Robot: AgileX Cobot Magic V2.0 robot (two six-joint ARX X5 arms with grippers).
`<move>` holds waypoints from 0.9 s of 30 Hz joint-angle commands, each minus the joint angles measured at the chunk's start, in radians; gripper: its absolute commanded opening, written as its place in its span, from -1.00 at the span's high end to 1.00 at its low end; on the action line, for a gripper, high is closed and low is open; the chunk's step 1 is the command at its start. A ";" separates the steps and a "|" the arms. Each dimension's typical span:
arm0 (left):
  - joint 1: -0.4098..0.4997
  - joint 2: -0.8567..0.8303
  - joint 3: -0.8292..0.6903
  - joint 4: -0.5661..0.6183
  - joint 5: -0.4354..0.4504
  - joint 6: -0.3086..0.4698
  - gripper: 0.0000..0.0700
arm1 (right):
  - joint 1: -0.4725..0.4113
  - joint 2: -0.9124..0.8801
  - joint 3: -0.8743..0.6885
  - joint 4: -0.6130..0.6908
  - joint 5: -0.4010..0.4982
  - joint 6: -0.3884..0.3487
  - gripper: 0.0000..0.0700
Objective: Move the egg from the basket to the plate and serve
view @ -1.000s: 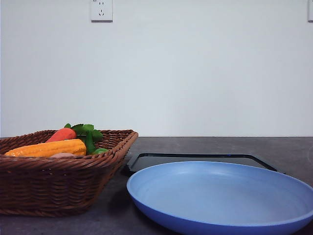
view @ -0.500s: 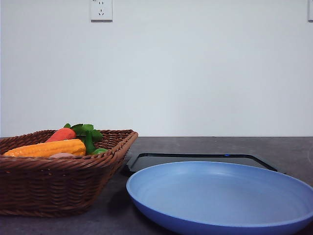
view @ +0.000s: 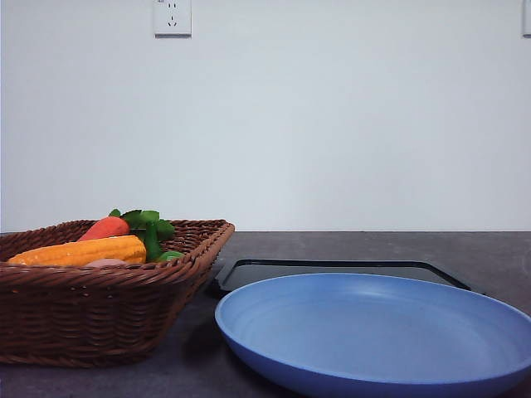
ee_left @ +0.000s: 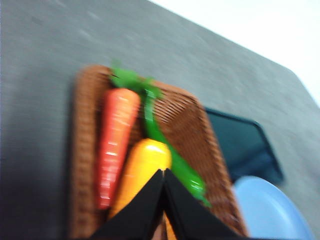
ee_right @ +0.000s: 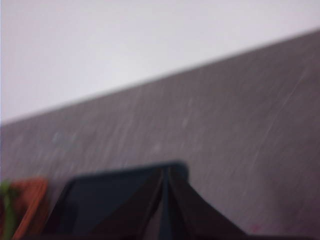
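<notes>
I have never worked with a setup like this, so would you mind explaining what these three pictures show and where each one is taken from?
This is a two-armed table robot, and each arm ends in a gripper. The wide picture looks forward over a dark table. It shows a brown wicker basket with a carrot, a corn cob and green leaves. A pinkish egg just peeks over the basket's rim. Beside the basket sits a light blue plate, with a black tray behind it.

The other two pictures come from cameras on the wrists. The left gripper hangs above the basket, its fingers together, holding nothing. The right gripper is also closed and empty, over the tray and bare table. Both wrist pictures are blurred.
</notes>
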 commanded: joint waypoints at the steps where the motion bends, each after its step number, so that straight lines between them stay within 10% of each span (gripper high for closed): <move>1: 0.000 0.054 0.034 0.006 0.068 0.022 1.00 | -0.002 0.049 0.021 -0.019 -0.059 -0.030 1.00; 10: -0.001 0.258 0.116 0.006 0.484 0.019 1.00 | 0.000 0.299 0.028 -0.156 -0.420 -0.079 1.00; 15: -0.002 0.285 0.117 0.006 0.506 0.022 0.90 | 0.028 0.386 0.028 -0.232 -0.416 -0.106 0.77; 19: -0.002 0.285 0.117 0.006 0.501 0.019 0.38 | 0.081 0.462 0.024 -0.313 -0.327 -0.109 0.30; 27: -0.002 0.285 0.117 0.005 0.500 0.018 0.16 | 0.197 0.597 0.014 -0.279 -0.264 -0.103 0.27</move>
